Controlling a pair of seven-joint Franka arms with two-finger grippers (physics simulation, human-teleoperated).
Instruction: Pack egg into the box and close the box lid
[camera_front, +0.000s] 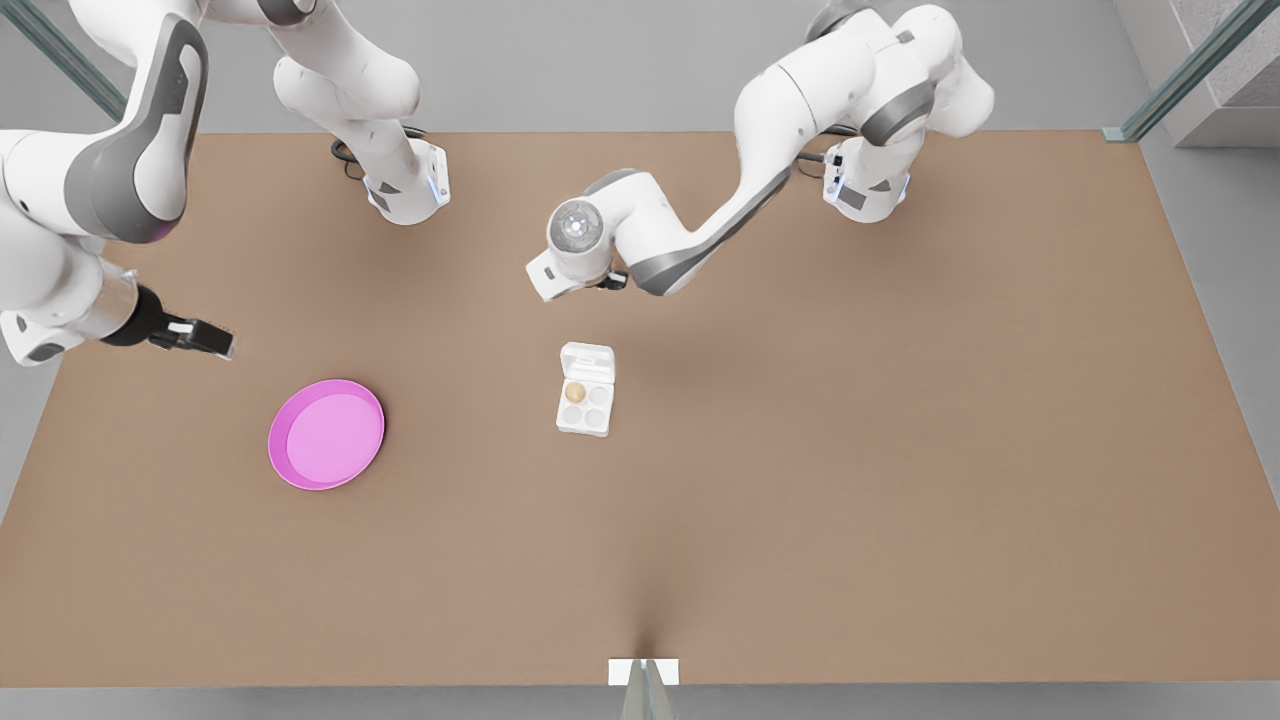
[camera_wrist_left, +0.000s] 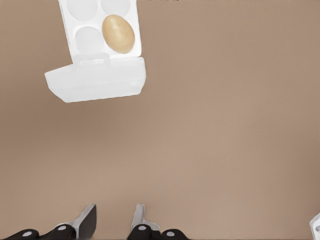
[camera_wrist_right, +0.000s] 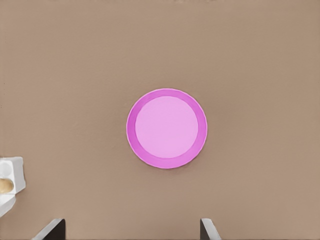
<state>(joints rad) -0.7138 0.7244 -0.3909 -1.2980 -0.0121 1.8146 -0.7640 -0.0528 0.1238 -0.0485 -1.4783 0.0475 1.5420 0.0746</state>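
The white box (camera_front: 586, 405) sits mid-table with its lid (camera_front: 587, 360) standing open at the far side. The tan egg (camera_front: 575, 392) rests in one of the cups nearest the hinge. My left gripper (camera_front: 612, 281) hovers above the table just behind the box. The left wrist view shows the egg (camera_wrist_left: 118, 33), box (camera_wrist_left: 68, 35) and lid (camera_wrist_left: 95, 80) ahead of the open, empty left gripper (camera_wrist_left: 115, 222). My right gripper (camera_front: 215, 340) hangs open and empty at the front view's left, above the table. The right wrist view shows the right gripper (camera_wrist_right: 131, 230) with its fingers spread wide.
A round pink plate (camera_front: 326, 434) lies on the brown table at the front view's left, below the right gripper, and is centred as the plate (camera_wrist_right: 166, 128) in the right wrist view. The box (camera_wrist_right: 12, 172) peeks in at that view's edge.
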